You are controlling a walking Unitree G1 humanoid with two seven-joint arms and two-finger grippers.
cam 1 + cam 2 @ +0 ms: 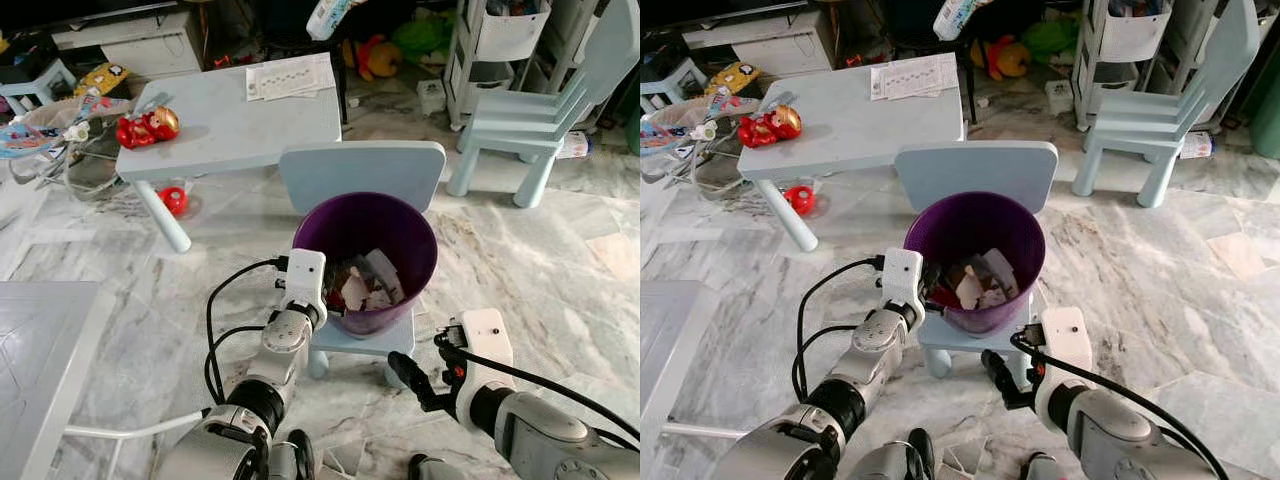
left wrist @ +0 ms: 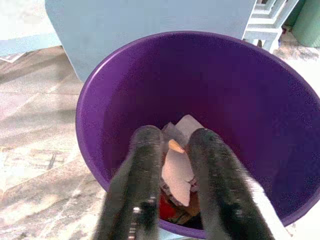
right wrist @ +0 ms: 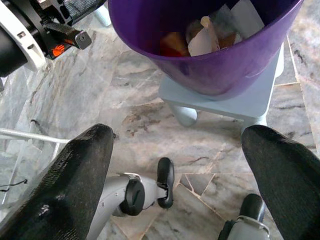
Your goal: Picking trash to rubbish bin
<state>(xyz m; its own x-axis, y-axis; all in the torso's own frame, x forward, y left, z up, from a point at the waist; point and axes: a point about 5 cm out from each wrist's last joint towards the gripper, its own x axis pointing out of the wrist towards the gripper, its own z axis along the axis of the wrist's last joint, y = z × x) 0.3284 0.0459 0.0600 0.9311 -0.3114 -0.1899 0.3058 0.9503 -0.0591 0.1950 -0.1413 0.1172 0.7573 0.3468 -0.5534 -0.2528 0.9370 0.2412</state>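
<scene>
Left gripper (image 2: 170,165) at near rim of purple bin (image 1: 415,235), jaws nearly together, empty, pointing down into it. Scraps of paper trash (image 1: 365,285) lie in bin bottom, just past fingertips. Bin sits on seat of pale blue chair (image 1: 362,172). Right gripper (image 1: 405,375) lower, beside chair leg, jaws wide apart, empty. Left arm nearer bin. Back left: tabletop (image 1: 235,120) with red toy (image 1: 147,127), printed sheets (image 1: 290,75), text unreadable.
</scene>
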